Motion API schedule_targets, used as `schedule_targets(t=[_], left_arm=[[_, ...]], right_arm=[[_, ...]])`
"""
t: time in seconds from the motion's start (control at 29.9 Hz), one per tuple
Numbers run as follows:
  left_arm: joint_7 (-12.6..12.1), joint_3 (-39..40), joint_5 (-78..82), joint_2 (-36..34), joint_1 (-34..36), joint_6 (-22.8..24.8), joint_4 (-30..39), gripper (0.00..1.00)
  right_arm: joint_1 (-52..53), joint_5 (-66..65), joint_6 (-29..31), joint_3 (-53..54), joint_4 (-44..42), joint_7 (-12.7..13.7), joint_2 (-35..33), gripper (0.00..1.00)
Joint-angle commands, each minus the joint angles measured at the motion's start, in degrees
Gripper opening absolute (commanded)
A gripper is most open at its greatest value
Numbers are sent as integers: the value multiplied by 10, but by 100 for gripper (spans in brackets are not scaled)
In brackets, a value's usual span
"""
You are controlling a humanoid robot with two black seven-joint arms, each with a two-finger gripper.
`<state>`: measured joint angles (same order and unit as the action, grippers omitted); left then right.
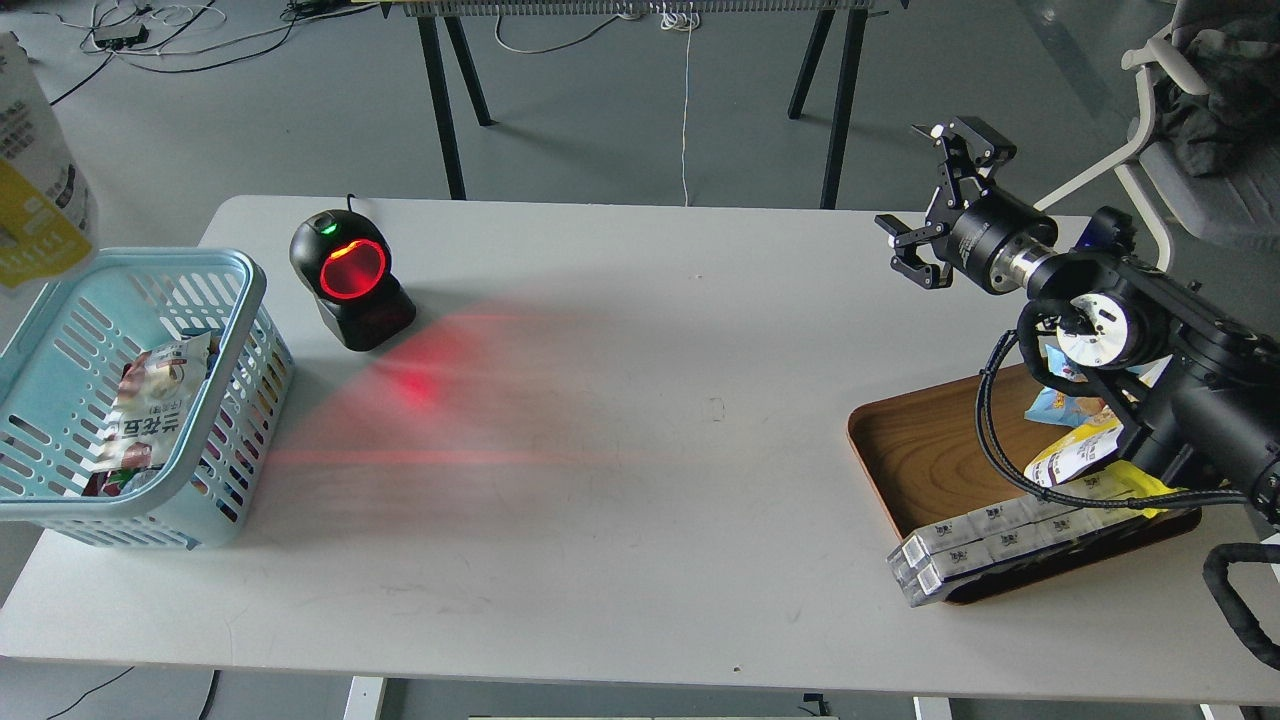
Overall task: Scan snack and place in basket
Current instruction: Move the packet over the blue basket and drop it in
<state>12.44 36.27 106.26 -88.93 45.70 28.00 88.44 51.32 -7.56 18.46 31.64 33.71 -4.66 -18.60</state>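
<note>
The snack (35, 190), a pouch with a white printed top and yellow lower part, hangs at the far left edge of the head view, above the far left corner of the light blue basket (225, 400). My left gripper is out of view beyond that edge, so what holds the pouch is hidden. The basket holds other packets. My right gripper (935, 200) is open and empty, raised above the table's far right, apart from everything.
A black barcode scanner (350, 280) with a glowing red window stands right of the basket and casts red light on the white table (640, 500). A brown wooden tray (920, 460) at the right holds snack bags and white boxes, partly hidden by my right arm.
</note>
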Motion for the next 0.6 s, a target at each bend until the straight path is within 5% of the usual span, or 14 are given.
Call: schedule_targets(t=[0.0, 0.57], left_arm=[[-4, -54, -30, -11, 0, 0, -3, 0], [-7, -205, -70, 18, -1, -102, -16, 0]], right_arm=[[0, 0, 0, 0, 0, 0, 0, 100], [-1, 0, 0, -4, -1, 0, 0, 100]])
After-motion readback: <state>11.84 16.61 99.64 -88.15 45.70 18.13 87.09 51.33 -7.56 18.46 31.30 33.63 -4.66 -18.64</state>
